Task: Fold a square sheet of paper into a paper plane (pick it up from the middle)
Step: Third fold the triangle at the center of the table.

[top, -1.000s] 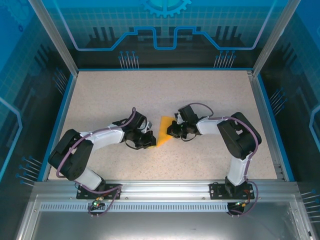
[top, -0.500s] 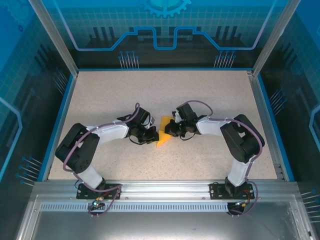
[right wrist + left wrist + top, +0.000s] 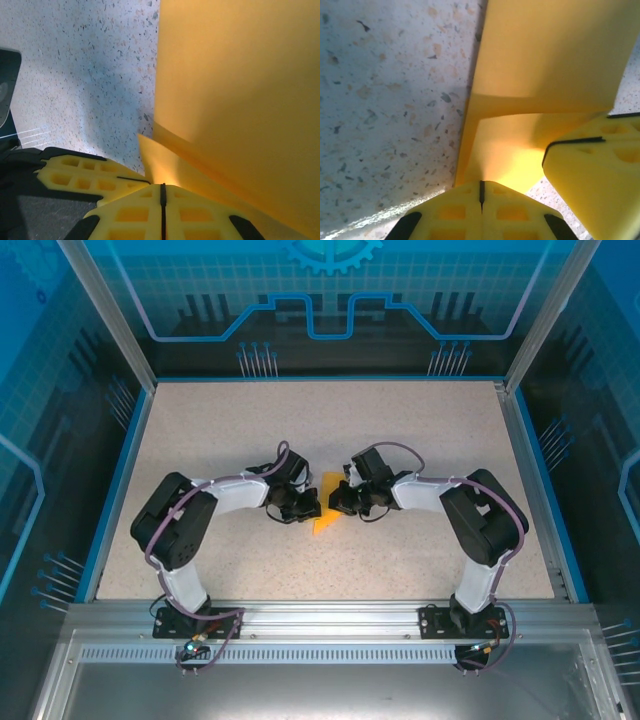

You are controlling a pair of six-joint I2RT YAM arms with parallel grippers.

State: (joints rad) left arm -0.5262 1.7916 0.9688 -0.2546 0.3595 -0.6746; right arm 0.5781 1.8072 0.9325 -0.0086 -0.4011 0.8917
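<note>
top external view: my left gripper and my right gripper meet tip to tip near the middle of the speckled surface. the orange-yellow paper sits between them as a narrow folded wedge pointing toward my bases. in the left wrist view my left gripper has its pads pressed together, and a crease of the paper runs into the seam, so it looks pinched there. a pad of my right gripper sits just beside it. in the right wrist view my right gripper is likewise closed on a folded edge of the paper.
</note>
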